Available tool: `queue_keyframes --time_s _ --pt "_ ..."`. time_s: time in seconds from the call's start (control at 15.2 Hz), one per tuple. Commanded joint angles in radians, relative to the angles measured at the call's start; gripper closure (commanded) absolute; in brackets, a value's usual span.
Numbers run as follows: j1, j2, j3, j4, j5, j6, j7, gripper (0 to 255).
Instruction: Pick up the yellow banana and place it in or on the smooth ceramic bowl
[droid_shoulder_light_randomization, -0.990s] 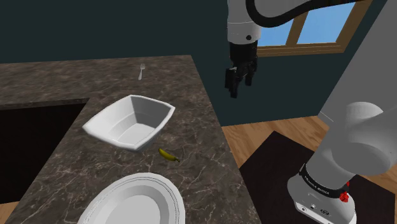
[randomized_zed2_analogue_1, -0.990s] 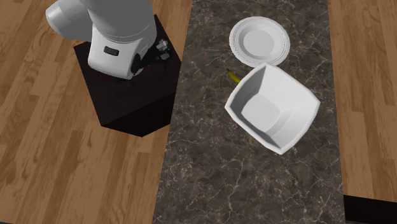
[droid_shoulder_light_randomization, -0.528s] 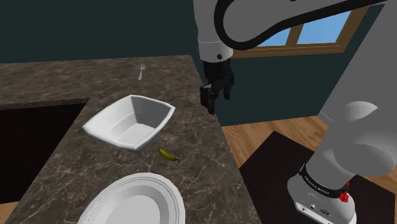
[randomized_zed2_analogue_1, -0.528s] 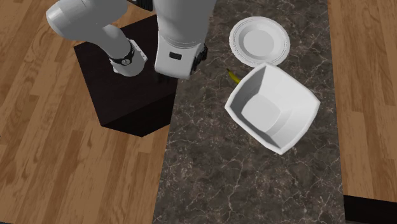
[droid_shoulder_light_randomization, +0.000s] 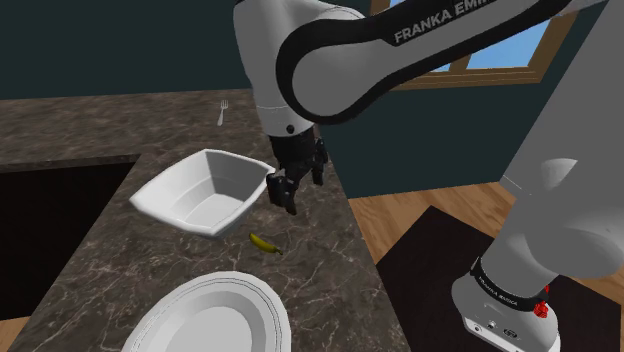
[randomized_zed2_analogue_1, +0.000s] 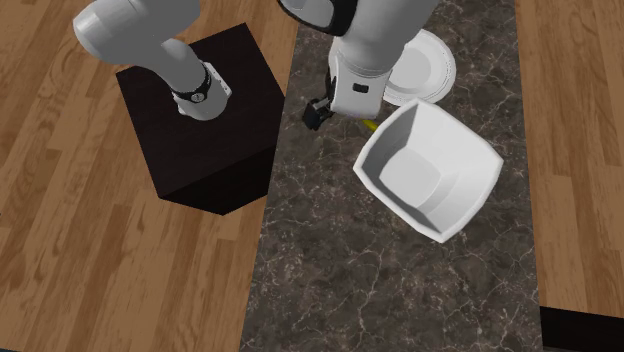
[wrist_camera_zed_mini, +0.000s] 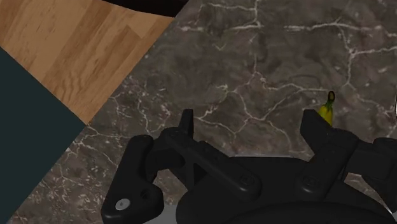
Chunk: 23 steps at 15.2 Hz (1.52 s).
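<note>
Over the last second the arm swings across from the window side and drops low, so the gripper (droid_shoulder_light_randomization: 284, 192) now hangs just off the near corner of the white bowl (droid_shoulder_light_randomization: 226, 186), above the dark marble table (droid_shoulder_light_randomization: 322, 252). A second ago it is high and well out past the table's edge; now it is over the stone, close to the work.

The gripper is open: in the wrist view its two black fingers (wrist_camera_zed_mini: 186, 125) stand apart with only bare table between them. It carries nothing.

The yellow banana (droid_shoulder_light_randomization: 264, 242) lies flat on the table where it has lain all along, between the bowl and the white plate (droid_shoulder_light_randomization: 272, 303), just beside the bowl's corner. In the shoulder view it sits below the gripper and slightly to the left. In the wrist view the banana (wrist_camera_zed_mini: 326, 112) peeks out next to one finger, outside the gap rather than within it.

So the approach is nearly done but the aim is a little off. My reading is that the gripper needs a small sideways shift to bring the banana between its fingers, then a descent and a close, staying clear of the bowl's wall
</note>
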Motion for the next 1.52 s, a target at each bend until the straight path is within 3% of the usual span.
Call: queue_keyframes --time_s 0.0,0.46,0.99,1.45 --pt "0.011 0.067 0.028 0.041 -0.020 0.019 0.034 0" --pt "0.075 0.308 0.100 0.212 -0.123 0.047 0.164 0" --pt "0.077 0.333 0.095 0.134 -0.141 0.146 0.176 0" --pt "0.077 0.333 0.095 0.134 -0.141 0.146 0.176 0"
